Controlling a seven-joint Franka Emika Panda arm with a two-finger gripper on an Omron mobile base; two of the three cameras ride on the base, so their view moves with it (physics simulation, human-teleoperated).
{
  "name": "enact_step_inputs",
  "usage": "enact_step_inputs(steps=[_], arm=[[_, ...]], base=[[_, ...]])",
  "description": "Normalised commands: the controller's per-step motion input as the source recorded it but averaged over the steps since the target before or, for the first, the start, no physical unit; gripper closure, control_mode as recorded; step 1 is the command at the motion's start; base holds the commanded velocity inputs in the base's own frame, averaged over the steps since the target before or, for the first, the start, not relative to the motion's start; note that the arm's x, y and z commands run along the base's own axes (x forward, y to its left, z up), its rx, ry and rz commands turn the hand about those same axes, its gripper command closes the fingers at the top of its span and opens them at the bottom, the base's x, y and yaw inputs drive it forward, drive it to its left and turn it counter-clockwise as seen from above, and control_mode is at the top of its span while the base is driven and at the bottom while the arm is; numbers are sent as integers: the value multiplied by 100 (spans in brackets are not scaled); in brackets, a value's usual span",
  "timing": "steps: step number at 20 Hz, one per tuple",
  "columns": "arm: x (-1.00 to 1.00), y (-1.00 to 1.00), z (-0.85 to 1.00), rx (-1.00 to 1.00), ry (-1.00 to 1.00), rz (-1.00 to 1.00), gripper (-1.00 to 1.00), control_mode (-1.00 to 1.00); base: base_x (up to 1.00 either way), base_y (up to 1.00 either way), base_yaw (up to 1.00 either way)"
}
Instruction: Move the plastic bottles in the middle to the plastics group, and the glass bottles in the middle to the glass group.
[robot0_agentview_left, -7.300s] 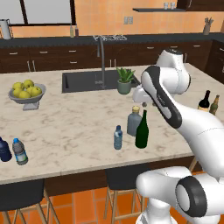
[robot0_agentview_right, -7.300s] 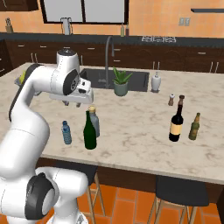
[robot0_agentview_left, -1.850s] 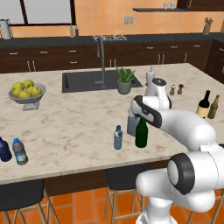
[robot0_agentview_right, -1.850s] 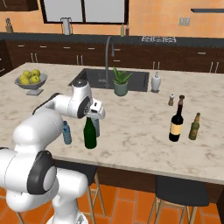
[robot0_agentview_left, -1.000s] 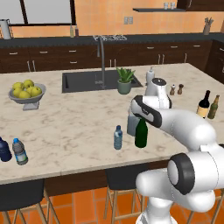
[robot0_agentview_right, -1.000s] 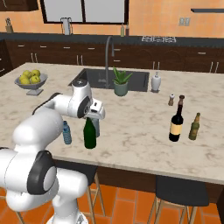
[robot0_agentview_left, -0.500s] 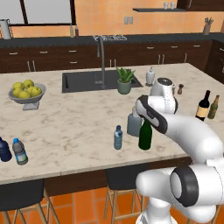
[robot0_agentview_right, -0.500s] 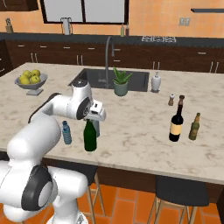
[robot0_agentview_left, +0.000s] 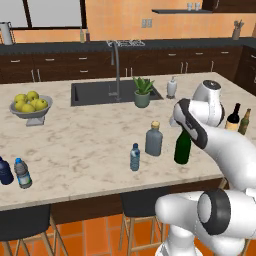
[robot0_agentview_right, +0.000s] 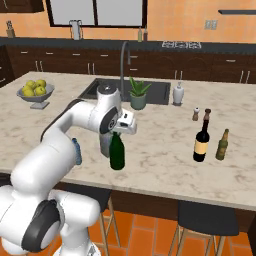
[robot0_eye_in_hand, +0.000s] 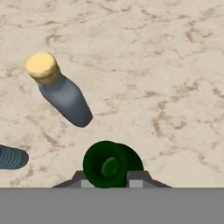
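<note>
Gripping green wine bottle, claw closed.

On the worktop, the stoppered bottle stands between the water bottle and the wine bottle, before the sink.

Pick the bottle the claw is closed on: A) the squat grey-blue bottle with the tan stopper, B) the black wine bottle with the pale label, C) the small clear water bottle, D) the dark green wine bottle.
D: the claw grips the neck of the dark green wine bottle, seen from above between the fingertips in the hand view.
</note>
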Motion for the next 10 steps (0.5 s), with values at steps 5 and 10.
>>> enact_step_inputs(steps=[5,10], arm=[[0,-100,3,0,0,0,100,-100],[1,-96,3,0,0,0,100,-100]], base=[[0,0,0],[0,0,0]])
